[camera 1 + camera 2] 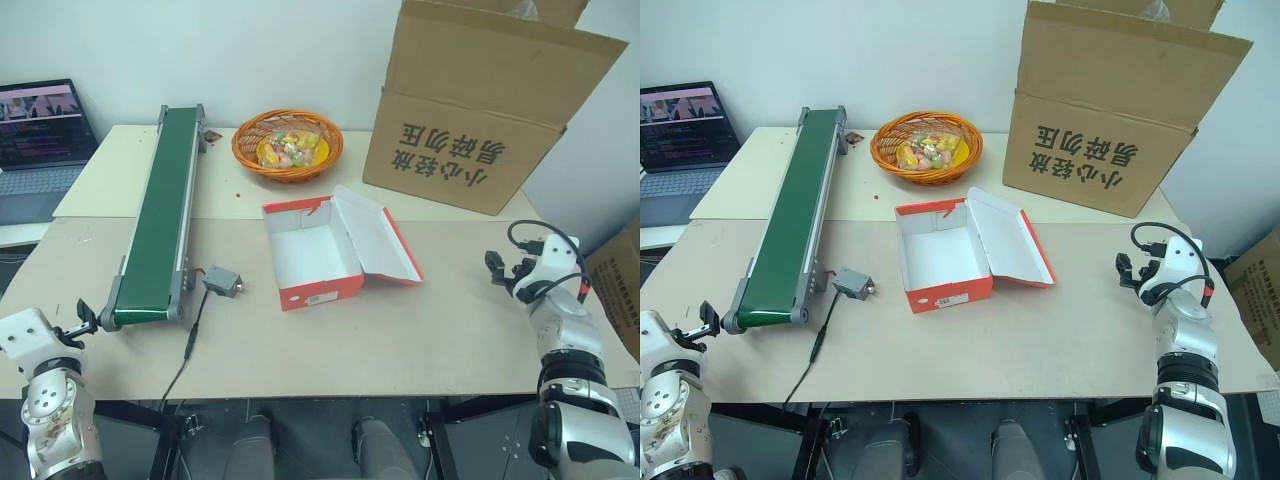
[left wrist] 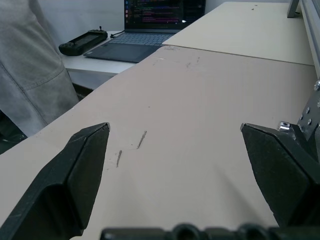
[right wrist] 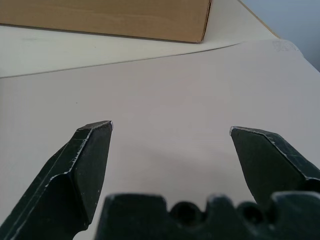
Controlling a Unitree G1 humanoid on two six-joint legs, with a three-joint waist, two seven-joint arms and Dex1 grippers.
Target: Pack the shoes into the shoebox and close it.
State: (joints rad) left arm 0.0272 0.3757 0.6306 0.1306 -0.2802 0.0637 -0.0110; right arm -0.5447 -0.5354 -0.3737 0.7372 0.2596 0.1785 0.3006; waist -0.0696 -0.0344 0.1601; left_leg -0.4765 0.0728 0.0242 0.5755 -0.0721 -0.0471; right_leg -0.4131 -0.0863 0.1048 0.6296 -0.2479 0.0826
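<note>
The red-orange shoebox (image 1: pixel 320 294) stands open in the middle of the table, its white inside empty and its lid (image 1: pixel 378 236) folded back to the right. The shoes are out of view. My left gripper (image 1: pixel 85 320) hovers at the table's near left corner, beside the near end of the conveyor, open with nothing between its fingers (image 2: pixel 80 165). My right gripper (image 1: pixel 497 268) is over the table's right side, well to the right of the box. It is open and empty too, its fingers (image 3: pixel 85 160) spread wide above bare tabletop.
A green conveyor belt (image 1: pixel 160 210) runs along the left. A small grey unit (image 1: pixel 222 281) with a cable lies beside it. An orange basket (image 1: pixel 288 145) and a large brown carton (image 1: pixel 480 110) stand behind the box. A laptop (image 1: pixel 40 130) sits far left.
</note>
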